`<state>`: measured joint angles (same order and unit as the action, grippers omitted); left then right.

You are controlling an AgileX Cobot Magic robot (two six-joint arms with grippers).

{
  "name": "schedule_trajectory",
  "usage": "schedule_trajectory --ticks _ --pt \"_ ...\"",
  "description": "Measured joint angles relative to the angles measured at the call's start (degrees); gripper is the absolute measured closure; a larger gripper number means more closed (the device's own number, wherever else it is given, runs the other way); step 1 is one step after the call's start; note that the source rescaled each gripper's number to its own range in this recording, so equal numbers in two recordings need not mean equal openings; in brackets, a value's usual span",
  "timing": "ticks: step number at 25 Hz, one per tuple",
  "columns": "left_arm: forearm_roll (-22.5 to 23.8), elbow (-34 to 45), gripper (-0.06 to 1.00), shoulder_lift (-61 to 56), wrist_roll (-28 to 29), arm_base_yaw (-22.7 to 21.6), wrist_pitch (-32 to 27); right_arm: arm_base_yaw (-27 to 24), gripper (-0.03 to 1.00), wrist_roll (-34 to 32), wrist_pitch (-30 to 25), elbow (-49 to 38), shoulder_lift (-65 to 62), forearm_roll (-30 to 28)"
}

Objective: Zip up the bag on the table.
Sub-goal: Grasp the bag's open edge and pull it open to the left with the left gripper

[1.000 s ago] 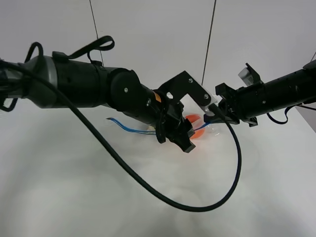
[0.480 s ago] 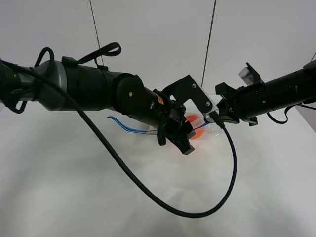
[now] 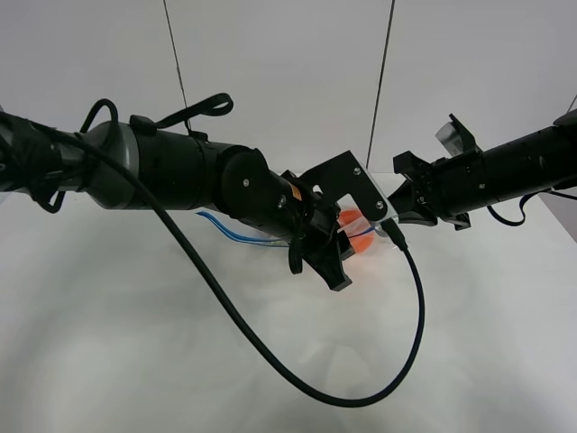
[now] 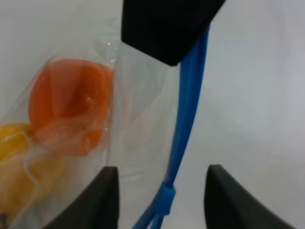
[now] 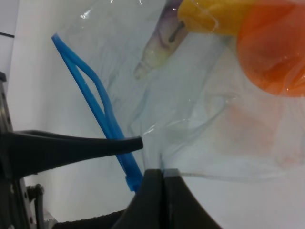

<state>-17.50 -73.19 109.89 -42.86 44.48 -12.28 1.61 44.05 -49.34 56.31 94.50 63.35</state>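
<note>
The clear bag (image 3: 356, 236) lies on the white table (image 3: 126, 361), mostly hidden under my arms. Its blue zipper strip (image 3: 225, 231) trails to the left. In the left wrist view my left gripper (image 4: 162, 202) is open, one finger (image 4: 102, 200) on each side of the blue strip (image 4: 188, 105) at its slider (image 4: 164, 196). The orange fruit (image 4: 66, 100) and yellow pear (image 4: 16, 152) show through the plastic. My right gripper (image 5: 161, 188) is shut on the bag's edge beside the strip's end (image 5: 131, 174). The eggplant (image 5: 159, 45) shows there too.
A thick black cable (image 3: 270, 352) loops from the left arm across the table's front to the wrist. Grey wall panels stand behind the table. The right arm (image 3: 505, 176) comes in from the right edge.
My left arm has swung a little to the right and its gripper has shifted slightly down along the bag. The cable loop has moved with it. The right gripper holds still.
</note>
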Motion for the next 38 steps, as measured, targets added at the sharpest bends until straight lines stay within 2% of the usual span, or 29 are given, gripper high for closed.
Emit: schedule_trajectory --ticks 1,5,7,11,14,27,35,38 --pt "0.0 0.0 0.1 0.0 0.0 0.0 0.1 0.0 0.97 0.0 0.0 0.0 0.0 0.0" --pt "0.0 0.0 0.46 0.0 0.0 0.0 0.2 0.0 0.97 0.0 -0.1 0.0 0.0 0.0" --pt "0.0 0.0 0.57 0.0 0.0 0.0 0.3 0.0 0.97 0.0 -0.1 0.0 0.0 0.0" --pt "0.0 0.0 0.73 0.0 0.0 0.0 0.3 0.0 0.97 0.0 -0.1 0.0 0.0 0.0" --pt "0.0 0.0 0.93 0.0 -0.1 0.0 0.3 0.0 0.97 0.0 -0.1 0.0 0.0 0.0" --pt "0.0 0.0 0.94 0.0 -2.7 -0.3 -0.4 0.0 0.97 0.2 -0.2 0.0 0.0 0.0" --pt "-0.2 0.0 0.94 0.0 -3.4 -5.6 -4.7 0.0 0.97 0.2 0.0 0.0 0.0 0.6" --pt "2.4 0.0 0.94 0.0 -3.4 -7.2 -6.0 0.0 0.97 0.2 0.4 0.0 0.0 0.9"
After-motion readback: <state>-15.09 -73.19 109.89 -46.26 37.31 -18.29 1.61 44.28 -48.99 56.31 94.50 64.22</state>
